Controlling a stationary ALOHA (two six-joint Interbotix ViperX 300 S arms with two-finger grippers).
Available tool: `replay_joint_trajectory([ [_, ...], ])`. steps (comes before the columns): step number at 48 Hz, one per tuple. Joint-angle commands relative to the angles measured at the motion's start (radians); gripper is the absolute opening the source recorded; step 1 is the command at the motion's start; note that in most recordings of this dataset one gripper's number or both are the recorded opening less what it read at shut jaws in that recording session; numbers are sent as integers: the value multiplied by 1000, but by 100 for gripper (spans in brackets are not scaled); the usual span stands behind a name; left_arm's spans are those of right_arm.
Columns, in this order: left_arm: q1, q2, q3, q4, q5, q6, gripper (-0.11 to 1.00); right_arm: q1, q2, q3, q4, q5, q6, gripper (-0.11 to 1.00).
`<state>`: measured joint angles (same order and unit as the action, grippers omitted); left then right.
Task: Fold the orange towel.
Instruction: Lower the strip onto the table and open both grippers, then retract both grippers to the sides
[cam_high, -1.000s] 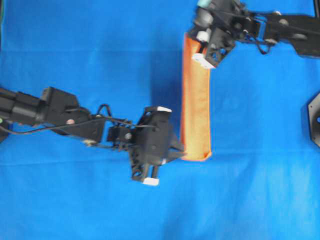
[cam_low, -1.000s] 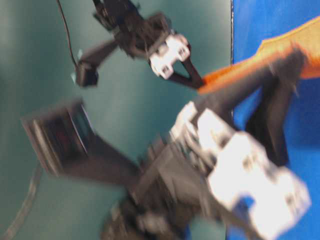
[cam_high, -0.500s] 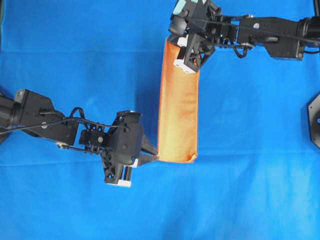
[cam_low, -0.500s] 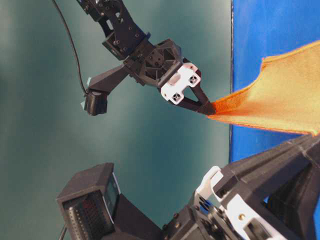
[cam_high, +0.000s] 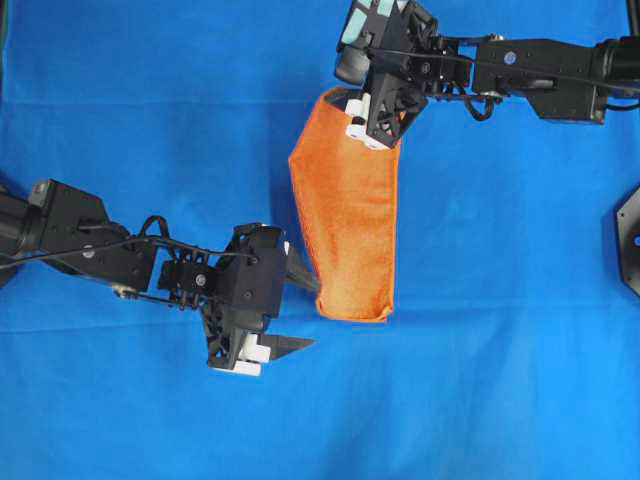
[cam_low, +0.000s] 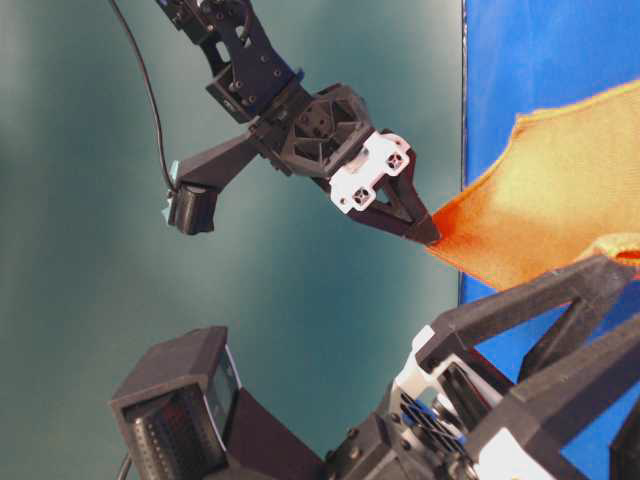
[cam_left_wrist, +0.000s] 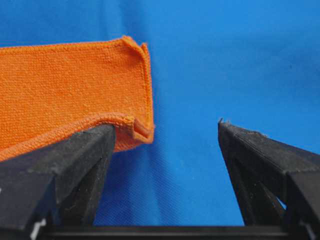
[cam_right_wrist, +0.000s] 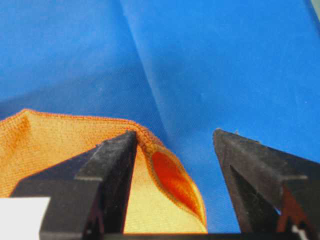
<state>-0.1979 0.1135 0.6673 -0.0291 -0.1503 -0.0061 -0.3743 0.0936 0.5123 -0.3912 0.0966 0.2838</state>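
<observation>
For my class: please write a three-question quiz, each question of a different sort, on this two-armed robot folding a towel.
1. True or false: the left gripper is clamped on the orange towel.
2. The cloth under the towel is: A green, B blue, C white?
3. Fill in: the right gripper has its fingers ____.

Key: 1 false, its fingers stand apart with the towel corner beside one. 2 B, the blue cloth. 3 open.

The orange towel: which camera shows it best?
The overhead view: the whole orange towel shows against blue cloth. Table-level shows one edge beside an arm; the left wrist view shows a hemmed corner, the right wrist view a curled edge.
</observation>
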Motion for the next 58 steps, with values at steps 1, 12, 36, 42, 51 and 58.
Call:
replay_joint_trajectory([
  [1,5,-48,-9,-2,14,5,75,-2,-38,-3,-2,-8,-2,63],
  [12,5,-192,14,0,173,5,74,11,-149,46,-2,-3,-8,63],
  [36,28,-482,262,-2,115,-11,74,104,-549,351,21,-5,28,63],
  [42,58,-557,324,-2,54,-11,74,161,-661,426,29,-11,52,63],
  [51,115,-632,396,0,-5,-8,74,235,-761,522,41,-48,104,63],
  [58,144,-664,442,0,-49,-9,74,255,-767,563,43,-75,130,63],
])
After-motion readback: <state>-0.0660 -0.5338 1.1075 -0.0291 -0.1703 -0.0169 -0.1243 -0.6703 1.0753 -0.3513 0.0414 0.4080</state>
